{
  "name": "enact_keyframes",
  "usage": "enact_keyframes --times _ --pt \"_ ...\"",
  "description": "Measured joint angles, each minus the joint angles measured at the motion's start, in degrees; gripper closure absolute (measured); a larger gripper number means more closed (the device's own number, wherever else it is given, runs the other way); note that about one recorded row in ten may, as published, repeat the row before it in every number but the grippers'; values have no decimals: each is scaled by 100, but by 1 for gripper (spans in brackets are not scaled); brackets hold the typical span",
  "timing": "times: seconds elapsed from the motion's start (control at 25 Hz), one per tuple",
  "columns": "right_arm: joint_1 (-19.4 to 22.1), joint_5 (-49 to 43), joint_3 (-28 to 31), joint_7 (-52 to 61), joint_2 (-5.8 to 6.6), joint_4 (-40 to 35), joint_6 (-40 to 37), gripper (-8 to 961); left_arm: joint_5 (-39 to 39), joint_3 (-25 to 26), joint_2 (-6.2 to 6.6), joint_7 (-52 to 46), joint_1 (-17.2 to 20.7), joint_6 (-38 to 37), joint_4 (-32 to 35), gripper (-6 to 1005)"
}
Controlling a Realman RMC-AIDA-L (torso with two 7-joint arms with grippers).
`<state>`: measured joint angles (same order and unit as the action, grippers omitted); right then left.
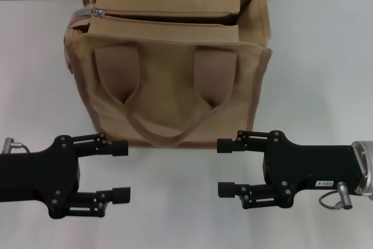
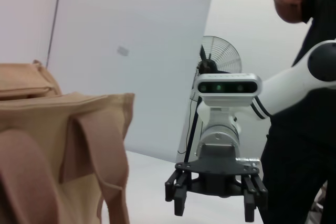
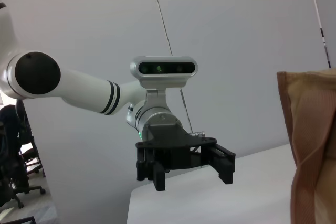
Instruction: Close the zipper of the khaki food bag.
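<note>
Both tools wide open, empty: left tool (image 1: 121,171), right tool (image 1: 226,168) before the bag (image 1: 169,65); zipper (image 1: 160,18) seemingly undone.

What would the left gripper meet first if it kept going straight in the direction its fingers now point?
Probably the right gripper. The left gripper points across the table straight at it, both open, with bare table between. The khaki food bag sits beyond that line, though depth is uncertain.
</note>
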<state>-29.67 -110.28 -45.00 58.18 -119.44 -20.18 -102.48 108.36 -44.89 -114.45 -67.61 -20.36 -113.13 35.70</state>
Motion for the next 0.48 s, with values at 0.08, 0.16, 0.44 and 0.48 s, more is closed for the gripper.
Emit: enact_keyframes --times 0.08,0.16,0.44,0.48 --pt "-1 1 5 0 0 -2 0 196 0 10 33 -106 -29 -17 -1 219" --pt "-3 2 6 0 0 0 0 196 -1 40 66 -151 -55 -61 -2 220" --pt "-4 7 9 0 0 6 0 196 -18 882 141 -132 -56 -97 -2 222" --pt "-3 7 9 0 0 6 0 196 -18 1077 142 -128 -48 -103 -3 222"
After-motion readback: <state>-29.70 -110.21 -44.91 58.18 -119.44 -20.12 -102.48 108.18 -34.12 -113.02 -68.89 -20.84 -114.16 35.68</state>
